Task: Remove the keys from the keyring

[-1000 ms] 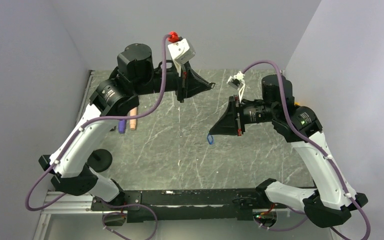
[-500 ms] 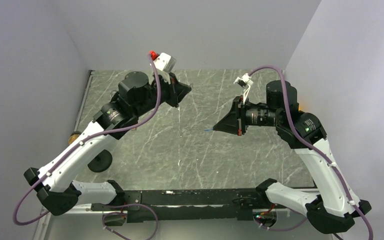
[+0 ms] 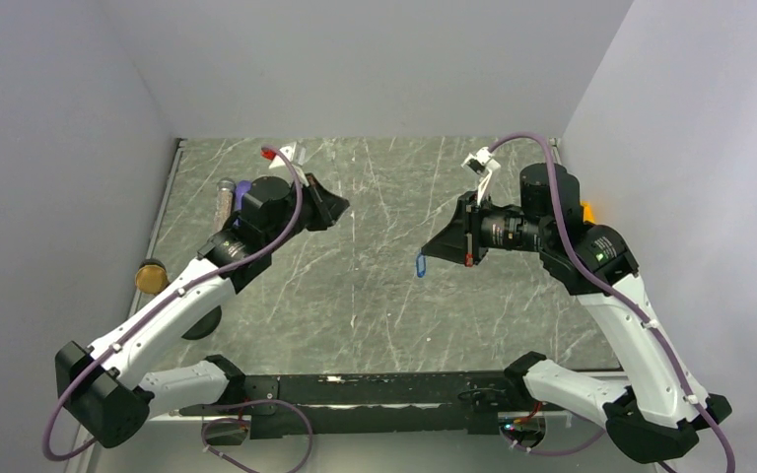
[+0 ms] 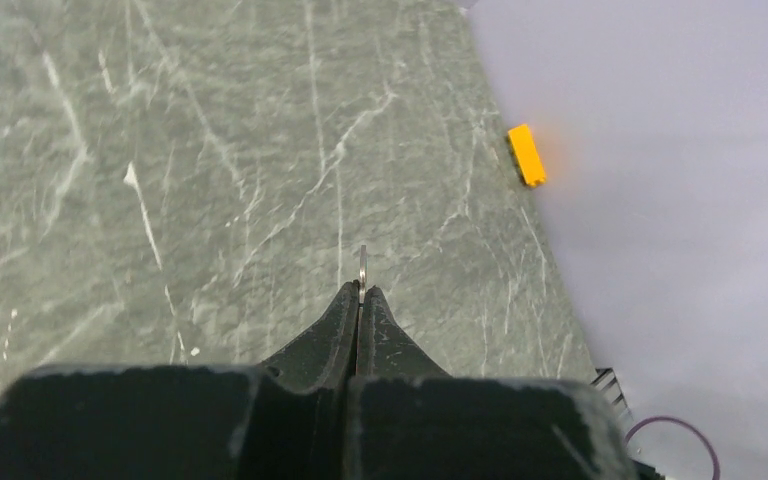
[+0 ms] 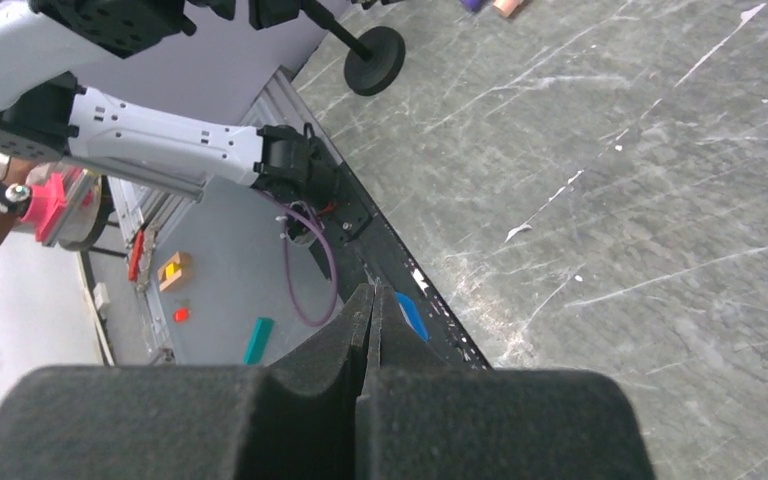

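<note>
At the far left edge of the grey-green marbled table (image 3: 375, 296) sits a round brass-coloured object (image 3: 151, 277), with a brownish cylinder (image 3: 224, 200) lying farther back, partly behind the left arm. The left gripper (image 3: 343, 206) hangs over the table's rear left of centre, jaws pressed together on a thin silvery metal piece (image 4: 362, 270), seen edge-on and poking out past its black fingertips (image 4: 345, 300) in the left wrist view. Well apart from it, across the bare middle of the table, the bright-blue-headed key (image 3: 420, 264) dangles clear of the surface from the tip of the right gripper (image 3: 426, 252), whose jaws are clamped tight on it; the right wrist view shows the blue head just beside those closed tips. A small orange block (image 4: 526, 155) rests at the table's right edge against the pale wall.
</note>
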